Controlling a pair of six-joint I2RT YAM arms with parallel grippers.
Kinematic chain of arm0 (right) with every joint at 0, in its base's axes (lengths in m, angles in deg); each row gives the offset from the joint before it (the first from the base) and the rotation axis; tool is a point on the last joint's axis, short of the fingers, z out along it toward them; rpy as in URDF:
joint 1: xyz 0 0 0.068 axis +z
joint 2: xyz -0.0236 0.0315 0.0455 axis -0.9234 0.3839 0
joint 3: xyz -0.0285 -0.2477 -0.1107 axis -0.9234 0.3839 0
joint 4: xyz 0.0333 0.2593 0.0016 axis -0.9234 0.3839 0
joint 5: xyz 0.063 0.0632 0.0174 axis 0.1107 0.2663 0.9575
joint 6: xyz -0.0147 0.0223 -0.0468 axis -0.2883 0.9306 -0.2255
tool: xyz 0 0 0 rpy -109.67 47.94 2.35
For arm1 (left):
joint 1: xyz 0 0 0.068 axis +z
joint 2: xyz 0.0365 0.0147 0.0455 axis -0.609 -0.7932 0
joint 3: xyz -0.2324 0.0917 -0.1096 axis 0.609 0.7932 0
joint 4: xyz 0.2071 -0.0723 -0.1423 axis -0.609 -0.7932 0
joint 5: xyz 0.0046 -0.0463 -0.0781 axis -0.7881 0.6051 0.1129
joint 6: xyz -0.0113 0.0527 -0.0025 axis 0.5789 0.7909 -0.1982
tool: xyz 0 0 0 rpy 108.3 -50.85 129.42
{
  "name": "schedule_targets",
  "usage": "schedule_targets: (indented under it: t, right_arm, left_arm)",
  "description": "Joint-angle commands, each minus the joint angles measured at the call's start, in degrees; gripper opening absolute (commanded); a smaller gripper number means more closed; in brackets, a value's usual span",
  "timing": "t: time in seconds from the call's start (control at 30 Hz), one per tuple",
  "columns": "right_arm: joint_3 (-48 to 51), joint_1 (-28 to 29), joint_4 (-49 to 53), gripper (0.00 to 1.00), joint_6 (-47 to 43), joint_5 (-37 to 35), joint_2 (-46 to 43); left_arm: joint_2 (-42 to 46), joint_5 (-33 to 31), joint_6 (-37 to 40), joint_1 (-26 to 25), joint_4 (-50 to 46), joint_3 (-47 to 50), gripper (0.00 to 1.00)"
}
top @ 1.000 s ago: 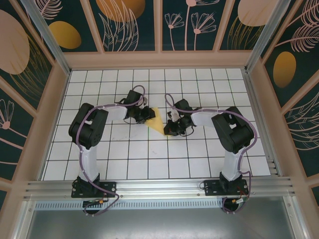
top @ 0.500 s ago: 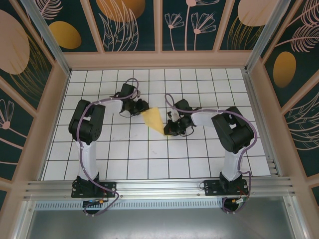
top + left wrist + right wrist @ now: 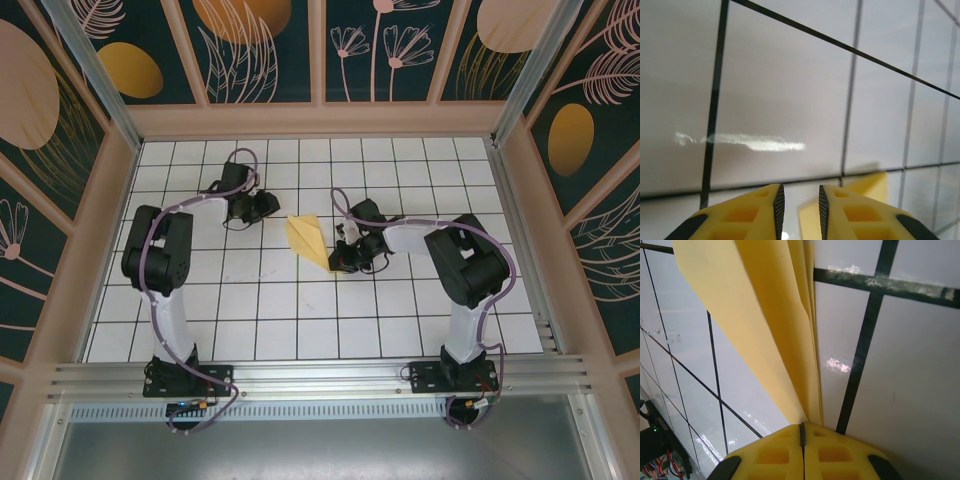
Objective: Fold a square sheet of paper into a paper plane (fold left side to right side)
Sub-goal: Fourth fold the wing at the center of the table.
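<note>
Locating the plane (image 3: 308, 240) first: where does it lie? (Reader)

On the white grid table (image 3: 300, 310), near its middle. It is yellow, narrow and pointed, with a crease along its length. The broad end points to the far left, and the tip points toward my right pincer (image 3: 338, 262). (Robot)

What is the state of that pincer? (Reader)

It is closed tight on the plane's tip. In the right wrist view my yellow fingers (image 3: 840, 455) meet along a thin seam with no gap. The folded layers of the plane (image 3: 760, 315) run out from that seam across the tiles, beside a black grid line (image 3: 860, 365). (Robot)

And the left one? (Reader)

My left pincer (image 3: 268, 205) is near the plane's broad end, on its left side and apart from it, over bare tiles. In the left wrist view its fingers (image 3: 760, 212) are slightly parted, with nothing between them. A yellow corner of the plane (image 3: 870, 187) lies on the table just beyond the right-hand finger. (Robot)
</note>
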Motion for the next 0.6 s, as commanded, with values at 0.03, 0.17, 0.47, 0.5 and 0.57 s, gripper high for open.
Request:
schedule_targets:
  t: [0.03,0.17,0.47,0.5,0.57]
  right_arm:
    - [3.17,0.61,10.72,0.08,0.06,-9.07,3.67]
    - [2.96,0.59,10.74,0.08,0.32,-9.38,3.62]
    - [2.28,1.02,11.02,0.08,0.42,-9.60,4.41]
    - [2.12,1.13,11.06,0.08,0.48,-9.60,4.55]
    - [1.99,1.21,11.06,0.08,0.51,-9.58,4.56]
  left_arm:
    - [8.29,4.16,-0.15,-3.73,1.76,4.39,0.29]
    - [10.21,5.78,-3.03,-9.28,3.34,6.94,0.30]
    - [5.64,9.19,-9.60,-16.02,12.30,10.20,0.30]
    - [4.93,9.93,-10.08,-16.14,13.40,10.21,0.30]
    - [4.02,10.67,-10.41,-16.15,14.24,10.07,0.30]
